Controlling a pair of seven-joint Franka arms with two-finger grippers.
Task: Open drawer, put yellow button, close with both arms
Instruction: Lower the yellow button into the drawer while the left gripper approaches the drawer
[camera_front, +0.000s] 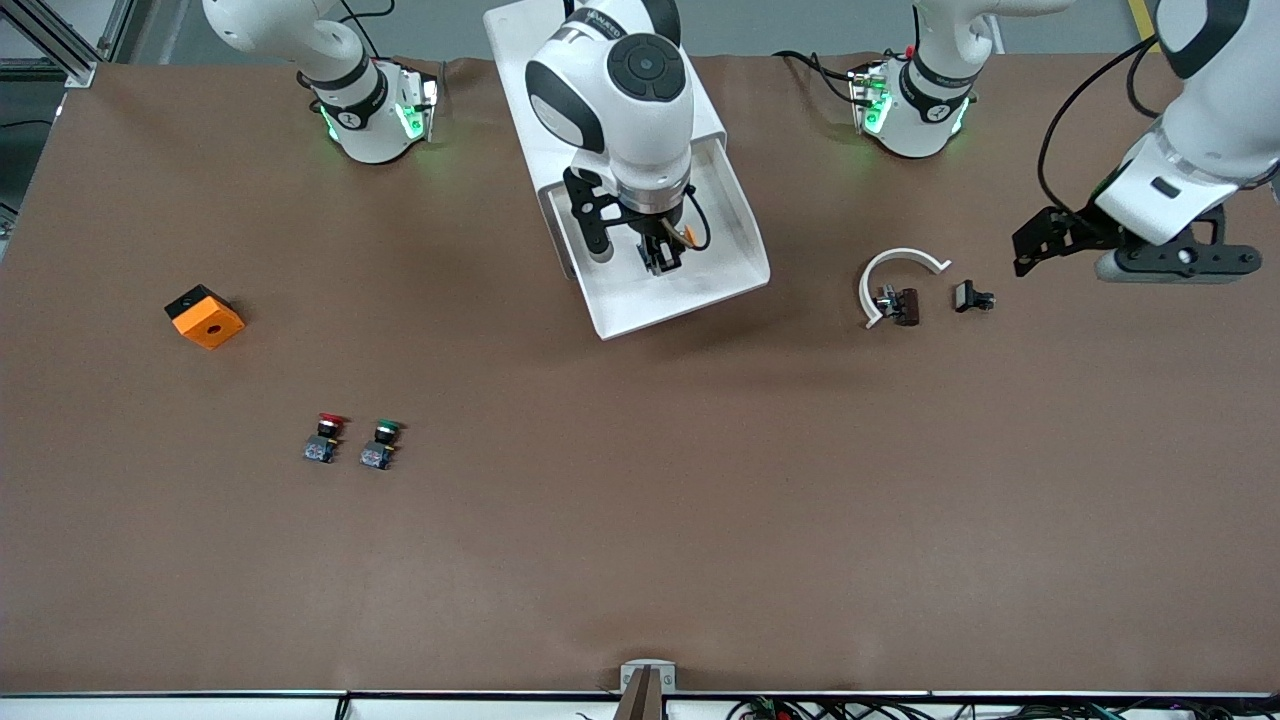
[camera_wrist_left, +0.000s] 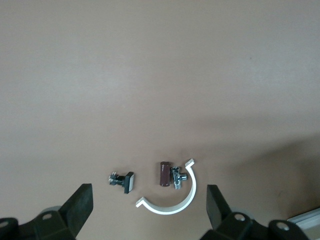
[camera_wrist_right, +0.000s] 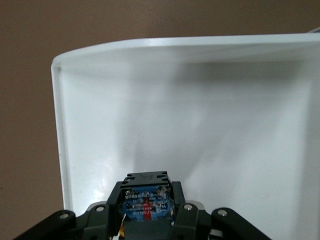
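Two arms face you in the front view: the right gripper (camera_front: 661, 256) hangs over the pulled-out drawer (camera_front: 735, 275) with its fingers clamped on the yellow button (camera_front: 686, 236), while the left gripper (camera_front: 1045, 240) hovers, fingers wide and empty, over the table (camera_front: 640, 520) at the left arm's end. Your left wrist view shows those spread fingers (camera_wrist_left: 80, 205) above a white curved clip (camera_wrist_left: 172, 206), a brown cylinder part (camera_wrist_left: 164, 173) and a small black part (camera_wrist_left: 126, 181). Your right wrist view shows the yellow button's bluish base gripped over the drawer's white floor.
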